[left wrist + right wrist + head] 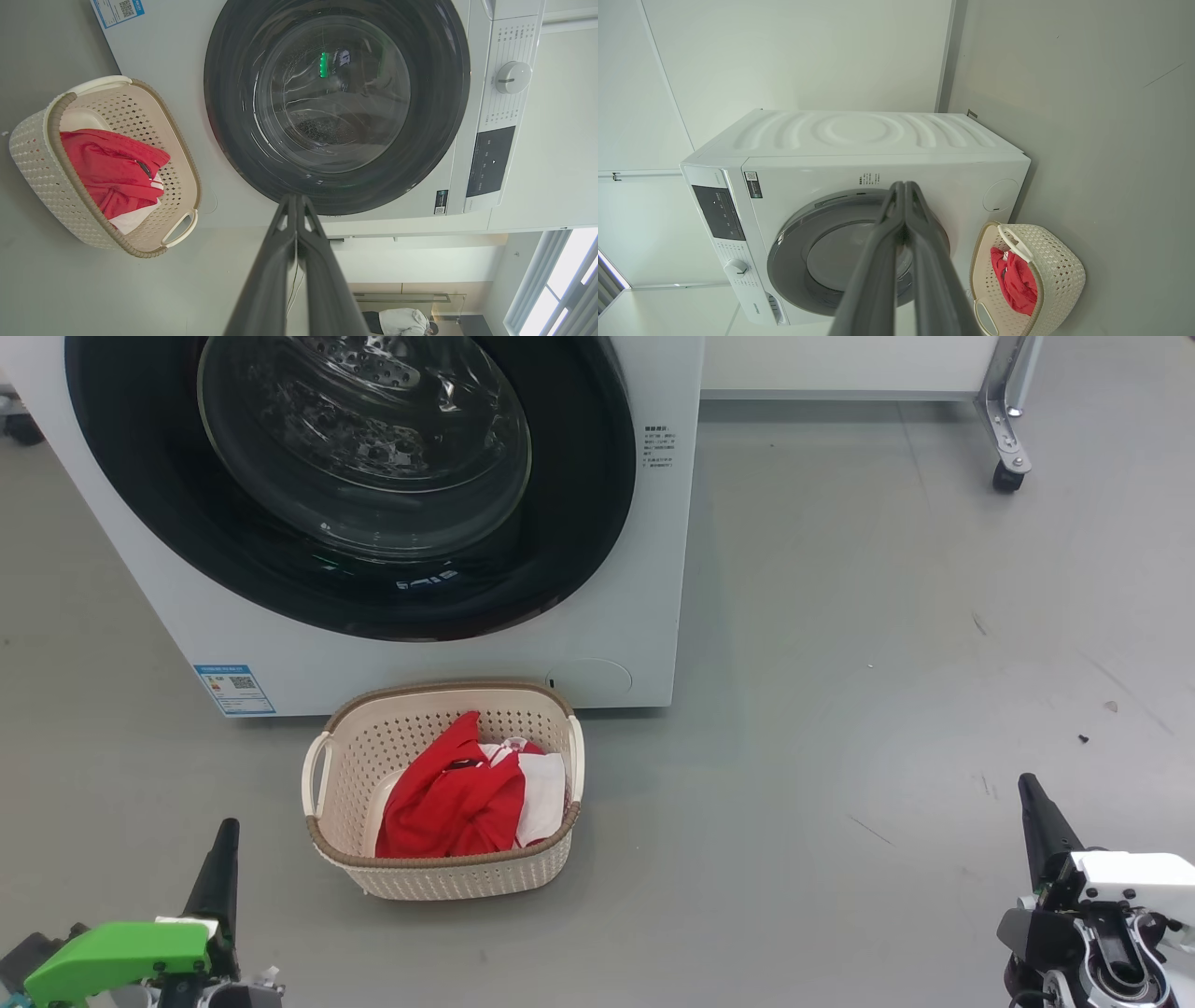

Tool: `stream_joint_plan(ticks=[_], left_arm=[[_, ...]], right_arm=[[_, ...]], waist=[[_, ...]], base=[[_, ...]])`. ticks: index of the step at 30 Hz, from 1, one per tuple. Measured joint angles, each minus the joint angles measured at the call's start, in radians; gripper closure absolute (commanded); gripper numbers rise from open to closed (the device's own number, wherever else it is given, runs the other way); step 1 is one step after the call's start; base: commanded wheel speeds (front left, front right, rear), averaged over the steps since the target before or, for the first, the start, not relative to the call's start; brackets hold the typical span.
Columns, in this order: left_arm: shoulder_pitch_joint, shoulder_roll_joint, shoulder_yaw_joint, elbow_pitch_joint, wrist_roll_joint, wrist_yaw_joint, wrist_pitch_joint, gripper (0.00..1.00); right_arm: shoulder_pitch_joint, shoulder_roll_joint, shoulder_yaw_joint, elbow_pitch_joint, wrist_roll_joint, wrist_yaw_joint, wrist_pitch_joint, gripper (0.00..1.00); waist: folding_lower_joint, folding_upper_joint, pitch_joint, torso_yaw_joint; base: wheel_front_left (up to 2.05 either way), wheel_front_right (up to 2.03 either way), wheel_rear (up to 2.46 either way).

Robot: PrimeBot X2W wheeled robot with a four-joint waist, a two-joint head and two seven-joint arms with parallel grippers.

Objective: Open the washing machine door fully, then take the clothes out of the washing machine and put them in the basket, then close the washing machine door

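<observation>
The white washing machine (644,579) (187,93) (859,135) fills the upper left of the head view. Its washing machine door (355,476) (336,102) (822,252), black-rimmed with a glass bowl, sits closed flat against the front. On the floor right in front stands the cream basket (350,747) (32,154) (1057,275), holding the red and white clothes (457,798) (110,170) (1015,282). My left gripper (227,831) (295,198) is shut and empty at the lower left, well short of the basket. At the lower right, my right gripper (1028,784) (904,184) is shut and empty.
Bare grey floor spreads to the right of the machine. A castor leg (1010,467) of a metal frame stands at the far right back. In the left wrist view a person (404,322) is far off in the background.
</observation>
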Motion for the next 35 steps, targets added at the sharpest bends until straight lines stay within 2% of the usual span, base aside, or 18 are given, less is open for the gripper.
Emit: stream_joint_plan(ticks=[35], left_arm=[[0.000, -0.001, 0.002, 0.000, 0.000, 0.000, 0.000, 1.00]], right_arm=[[0.000, 0.000, 0.000, -0.001, 0.000, 0.000, 0.000, 1.00]], waist=[[0.0000, 0.0000, 0.000, 0.000]], base=[[0.00, 0.00, 0.00]])
